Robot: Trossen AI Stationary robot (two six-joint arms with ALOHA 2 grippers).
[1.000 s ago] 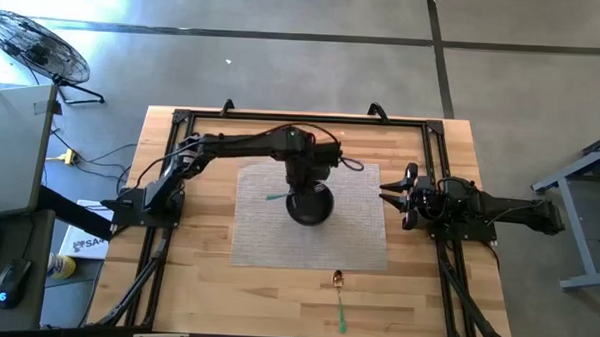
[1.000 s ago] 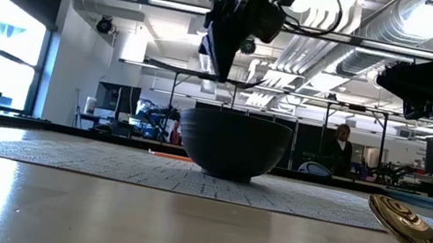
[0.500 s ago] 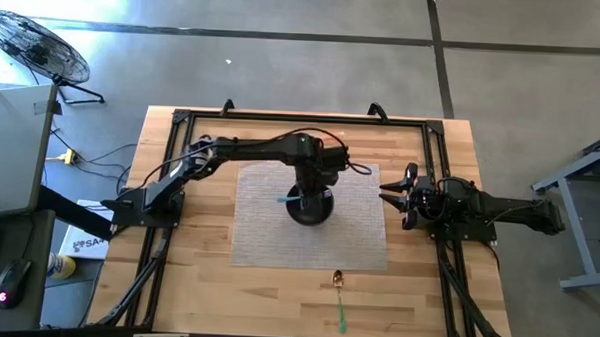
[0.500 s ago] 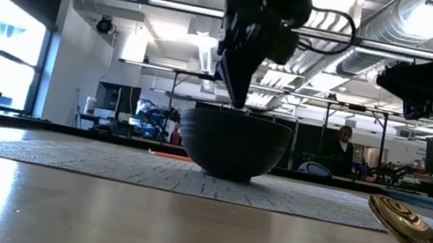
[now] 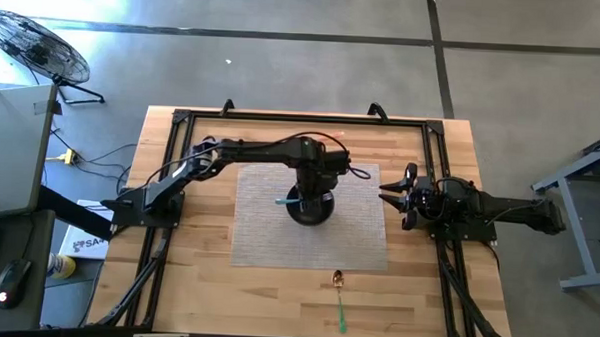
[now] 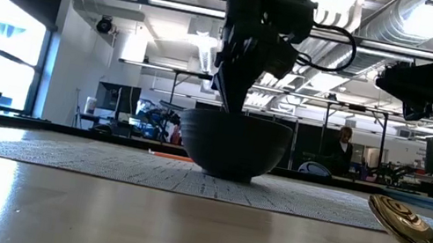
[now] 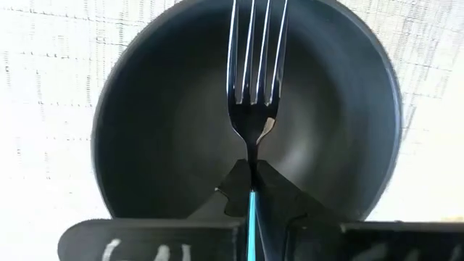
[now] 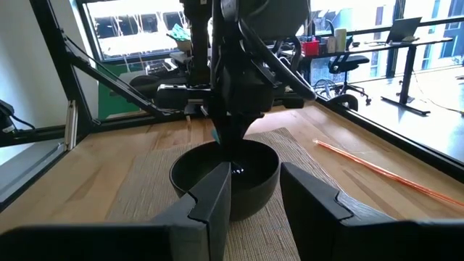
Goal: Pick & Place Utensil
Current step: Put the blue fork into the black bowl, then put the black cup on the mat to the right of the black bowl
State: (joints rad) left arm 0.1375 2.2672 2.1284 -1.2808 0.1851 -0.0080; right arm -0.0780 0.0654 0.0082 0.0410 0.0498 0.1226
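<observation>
A dark bowl (image 5: pixel 310 206) sits on a grey woven mat (image 5: pixel 278 238) at mid-table. My left gripper (image 7: pixel 251 172) hangs over the bowl (image 7: pixel 246 116), shut on a dark fork (image 7: pixel 255 65) with a teal handle (image 5: pixel 284 199); the tines point down into the bowl. A gold spoon (image 5: pixel 338 281) with a green handle lies on the wood near the table's near edge, and its bowl shows in the low view (image 6: pixel 405 225). My right gripper (image 8: pixel 254 190) waits open at the table's right side (image 5: pixel 394 197). My left gripper pinches the fork between its two fingers (image 7: pixel 279 190) at the neck where the dark metal meets the teal handle (image 7: pixel 251 206). The fingers come from above, pointing down into the bowl. The fork is lifted clear, tines lowest, over the bowl's hollow.
A thin orange stick (image 8: pixel 377 170) lies on the wood by the mat's far edge. Black frame rails (image 5: pixel 302 119) run round the tabletop. Bare wood lies left of the mat and along the near edge.
My left gripper, holding the fork, has moved a little toward the table's right until it is over the bowl, and has come down so that its tip reaches the bowl's rim. The fork's teal handle now sticks out less to the bowl's left.
</observation>
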